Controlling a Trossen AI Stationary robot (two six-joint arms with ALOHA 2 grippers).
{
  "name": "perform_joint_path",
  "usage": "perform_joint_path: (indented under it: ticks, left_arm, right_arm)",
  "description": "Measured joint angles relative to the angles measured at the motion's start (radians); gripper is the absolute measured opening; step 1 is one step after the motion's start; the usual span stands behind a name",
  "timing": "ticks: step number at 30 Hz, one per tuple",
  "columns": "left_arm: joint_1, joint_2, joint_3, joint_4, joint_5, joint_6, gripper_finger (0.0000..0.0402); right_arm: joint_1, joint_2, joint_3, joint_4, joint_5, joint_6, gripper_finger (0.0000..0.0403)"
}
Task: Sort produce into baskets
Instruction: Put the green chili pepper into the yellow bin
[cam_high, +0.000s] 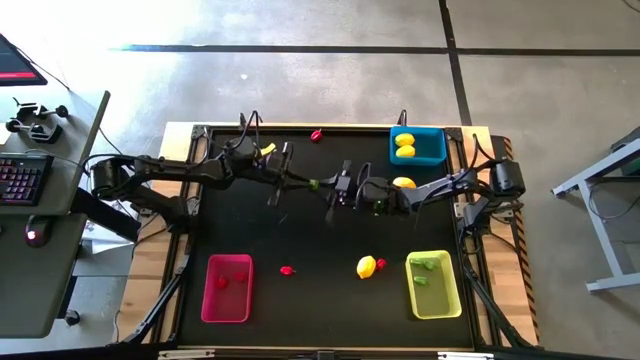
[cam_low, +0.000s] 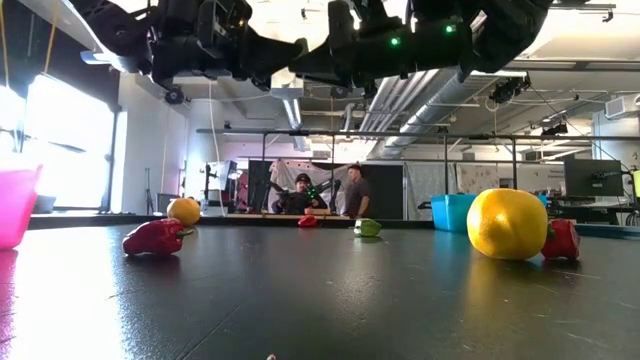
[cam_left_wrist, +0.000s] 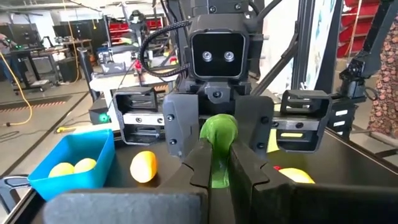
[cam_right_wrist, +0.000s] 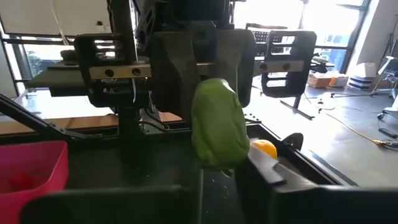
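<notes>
Meeting mid-frame, 2 grippers share 1 green piece (cam_left_wrist: 219, 134): left gripper (cam_left_wrist: 217, 163) clamped on it, right gripper (cam_right_wrist: 217, 165) closing around; light, rigid, slippery—grip its middle.

Both arms are dark, six-joint units with black cabling looped along the links. The right end effector (cam_left_wrist: 214, 134) carries a square black housing with two round lenses above flat, angular black fingers. Small green indicator lights show on the wrist bodies.
</notes>
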Motion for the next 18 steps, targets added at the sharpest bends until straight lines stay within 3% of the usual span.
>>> perform_joint_path:
  ticks: [5, 13, 18]
  left_arm:
    - [0.008, 0.000, 0.001, -0.007, 0.003, -0.023, 0.0034]
    - [0.014, -0.086, 0.001, -0.180, -0.012, 0.043, 0.0120]
    - [0.013, -0.171, -0.074, -0.191, -0.062, 0.051, 0.0145]
  right_arm:
    - [0.002, 0.000, 0.000, -0.003, 0.003, -0.016, 0.0011]
    - [0.006, -0.004, 0.000, -0.040, -0.007, -0.026, 0.0012]
    - [0.006, -0.005, 0.000, -0.063, -0.007, -0.026, 0.0011]
